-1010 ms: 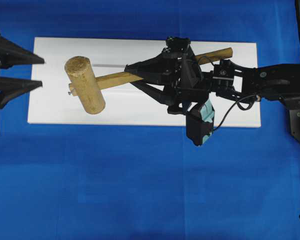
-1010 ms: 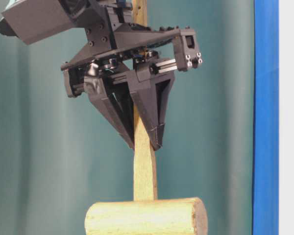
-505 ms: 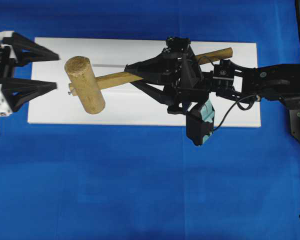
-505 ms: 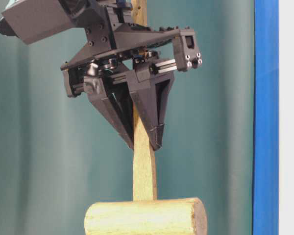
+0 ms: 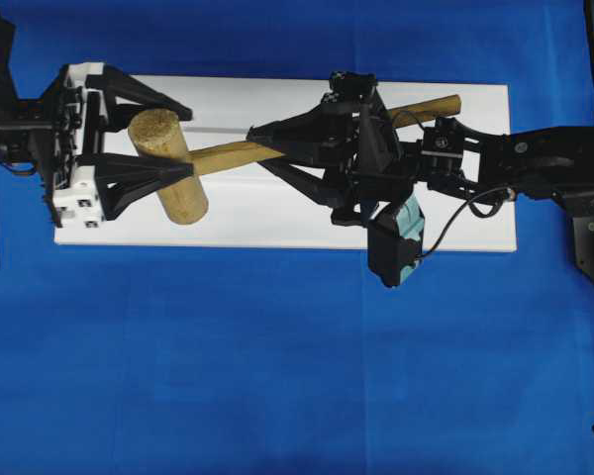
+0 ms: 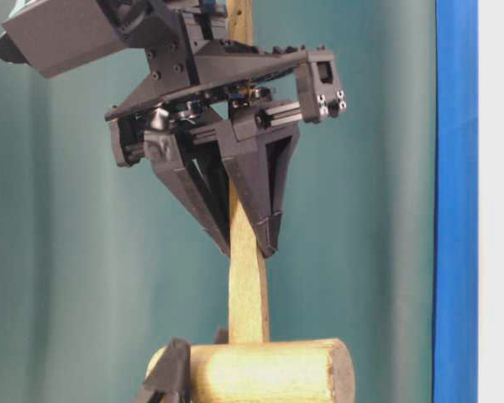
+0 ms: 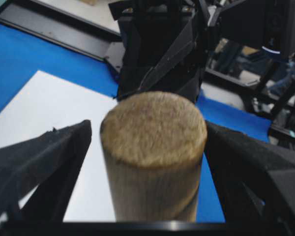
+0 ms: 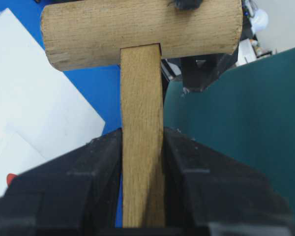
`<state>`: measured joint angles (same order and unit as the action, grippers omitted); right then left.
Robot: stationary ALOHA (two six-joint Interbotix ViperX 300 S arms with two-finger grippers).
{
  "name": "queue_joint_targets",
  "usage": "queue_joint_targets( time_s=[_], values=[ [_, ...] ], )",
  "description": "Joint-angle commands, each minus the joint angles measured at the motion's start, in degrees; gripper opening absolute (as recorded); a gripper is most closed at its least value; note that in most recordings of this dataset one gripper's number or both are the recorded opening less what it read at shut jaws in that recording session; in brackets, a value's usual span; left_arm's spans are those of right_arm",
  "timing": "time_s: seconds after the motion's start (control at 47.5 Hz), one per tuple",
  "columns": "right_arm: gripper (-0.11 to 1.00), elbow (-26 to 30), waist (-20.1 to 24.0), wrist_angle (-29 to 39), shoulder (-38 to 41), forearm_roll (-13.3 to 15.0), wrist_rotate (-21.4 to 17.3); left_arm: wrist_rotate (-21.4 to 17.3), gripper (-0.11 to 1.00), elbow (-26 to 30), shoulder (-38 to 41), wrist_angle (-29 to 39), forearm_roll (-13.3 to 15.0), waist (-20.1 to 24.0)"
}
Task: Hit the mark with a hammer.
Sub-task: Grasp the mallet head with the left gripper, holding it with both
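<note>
above the white board (image 5: 277,213), the hammer (image 5: 168,168) is in the air, its head at 9 o'clock of the overhead view and its handle running toward 3 o'clock. the right gripper (image 5: 262,146) is clamped on the handle; the right wrist view shows both fingers (image 8: 96,167) pressed flat on the 2 sides of the wood. the left gripper (image 5: 183,139) is spread wide, with 1 finger at 12 o'clock of the head and 1 at 6 o'clock. from the left wrist view a gap shows on each side, so the fingers (image 7: 54,152) do not touch the head. blue cloth (image 5: 277,376) lies under the board.
</note>
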<state>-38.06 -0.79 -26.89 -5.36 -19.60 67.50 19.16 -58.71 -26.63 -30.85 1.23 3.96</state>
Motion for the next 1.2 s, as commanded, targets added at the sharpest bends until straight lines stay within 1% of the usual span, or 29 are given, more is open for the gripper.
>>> queue_joint_targets(
  time_s=[0.0, 0.147, 0.21, 0.274, 0.337, 0.358, 0.379, 0.4, 0.442, 0.8, 0.968, 1.178],
  values=[
    [0.1, 0.97, -0.09, -0.35, -1.85, -0.18, -0.09, 0.09, 0.94, 1.85, 0.35, -0.7, 0.18, 0.18],
    [0.1, 1.14, -0.26, 0.0, -1.85, -0.26, -0.09, 0.97, 0.92, 2.29, 0.88, -0.35, 0.09, 0.09],
    [0.1, 1.14, -0.26, -0.09, -1.85, -0.35, -0.09, 1.67, 0.86, 2.29, 0.88, -0.26, 0.09, 0.18],
    [0.1, 1.14, -0.26, -0.09, -1.85, -0.35, -0.09, 2.37, 0.74, 2.2, 0.88, -0.09, 0.18, 0.18],
    [0.1, 1.14, -0.35, 0.0, -1.93, -0.26, -0.09, 2.37, 0.57, 2.11, 0.79, -0.09, 0.09, 0.18],
    [0.1, 1.14, -0.35, 0.0, -1.93, -0.35, -0.09, 2.37, 0.49, 2.02, 0.79, 0.0, 0.09, 0.18],
    [0.1, 1.14, -0.35, 0.0, -1.85, -0.35, -0.18, 2.37, 0.44, 2.02, 0.79, 0.0, 0.09, 0.18],
    [0.1, 1.14, -0.35, 0.0, -1.93, -0.35, -0.26, 2.46, 0.43, 2.02, 0.7, 0.0, 0.18, 0.18],
    [0.1, 1.23, -0.35, 0.0, -1.85, -0.35, -0.26, 2.46, 0.45, 2.02, 0.7, 0.09, 0.09, 0.18],
    [0.1, 1.05, -0.44, 0.97, -2.55, -1.76, -0.26, 2.46, 0.45, 2.02, 0.53, 0.09, 0.18, 0.18],
    [0.1, 1.05, -0.44, 2.99, -3.16, -3.34, -0.26, 2.2, 0.45, 1.76, -0.18, 0.18, 0.09, 0.35],
    [0.1, 1.23, -0.44, 7.56, -3.6, -4.04, -0.35, 2.2, 0.45, 1.76, -0.53, 0.18, 0.09, 0.53]
  ],
)
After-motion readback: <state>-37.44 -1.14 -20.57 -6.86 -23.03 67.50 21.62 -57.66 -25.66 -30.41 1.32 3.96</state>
